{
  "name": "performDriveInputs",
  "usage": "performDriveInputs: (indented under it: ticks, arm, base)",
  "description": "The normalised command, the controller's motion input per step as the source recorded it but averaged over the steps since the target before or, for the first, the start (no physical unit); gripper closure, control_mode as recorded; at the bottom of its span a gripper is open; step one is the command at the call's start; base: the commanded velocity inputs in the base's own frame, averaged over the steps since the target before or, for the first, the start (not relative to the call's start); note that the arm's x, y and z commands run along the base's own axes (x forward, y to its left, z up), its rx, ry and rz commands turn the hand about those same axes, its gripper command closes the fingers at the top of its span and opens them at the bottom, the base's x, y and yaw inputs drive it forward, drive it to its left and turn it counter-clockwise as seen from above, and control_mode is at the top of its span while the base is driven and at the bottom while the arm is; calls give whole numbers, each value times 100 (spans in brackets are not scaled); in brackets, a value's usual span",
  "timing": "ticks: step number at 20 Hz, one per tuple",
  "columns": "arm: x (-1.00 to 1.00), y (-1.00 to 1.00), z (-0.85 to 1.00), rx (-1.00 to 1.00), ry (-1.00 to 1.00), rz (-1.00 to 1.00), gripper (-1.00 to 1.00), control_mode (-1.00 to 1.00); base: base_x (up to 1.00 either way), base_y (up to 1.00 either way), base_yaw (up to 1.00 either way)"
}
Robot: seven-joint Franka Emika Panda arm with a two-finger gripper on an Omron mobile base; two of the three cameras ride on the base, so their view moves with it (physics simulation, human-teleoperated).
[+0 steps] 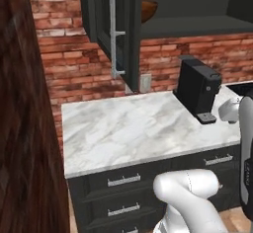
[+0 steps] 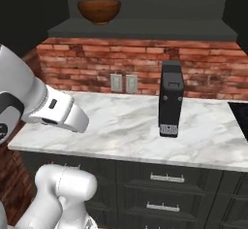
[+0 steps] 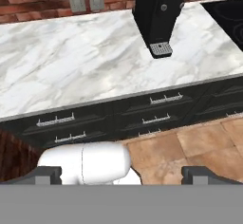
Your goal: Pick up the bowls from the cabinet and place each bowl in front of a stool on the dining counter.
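Brown wooden bowl (image 2: 100, 10) sits upright at left end of the cabinet (image 2: 145, 28) open shelf recess, nothing visible inside it. Below: brick wall, marble counter (image 2: 121, 121) with black coffee machine (image 2: 170, 99) standing on it, drawers (image 3: 156, 109) underneath. Gripper (image 3: 121, 173) fingertips wide apart, holding nothing, above the floor.

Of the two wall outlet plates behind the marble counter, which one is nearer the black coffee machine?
The right-hand outlet plate, next to the left one, is nearer the coffee machine.
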Motion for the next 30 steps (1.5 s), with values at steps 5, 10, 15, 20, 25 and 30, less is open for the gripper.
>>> performDriveInputs:
  ticks: [5, 10, 15, 20, 25, 30]
  arm:
    - [0, 0, 0, 0, 0, 0, -100, 100]
    - [0, 0, 0, 0, 0, 0, -100, 100]
    - [0, 0, 0, 0, 0, 0, -100, 100]
    - [1, -1, 0, 2, 1, 5, -100, -100]
    - [0, -20, 34, 23, -12, 0, -100, -100]
    - [2, 0, 67, 22, -23, 0, -100, -100]
  base:
    - [67, 8, -6]
    - [81, 6, 9]
    - [32, 0, 8]
    - [0, 0, 2]
    - [0, 0, 0]
    - [0, 0, 0]
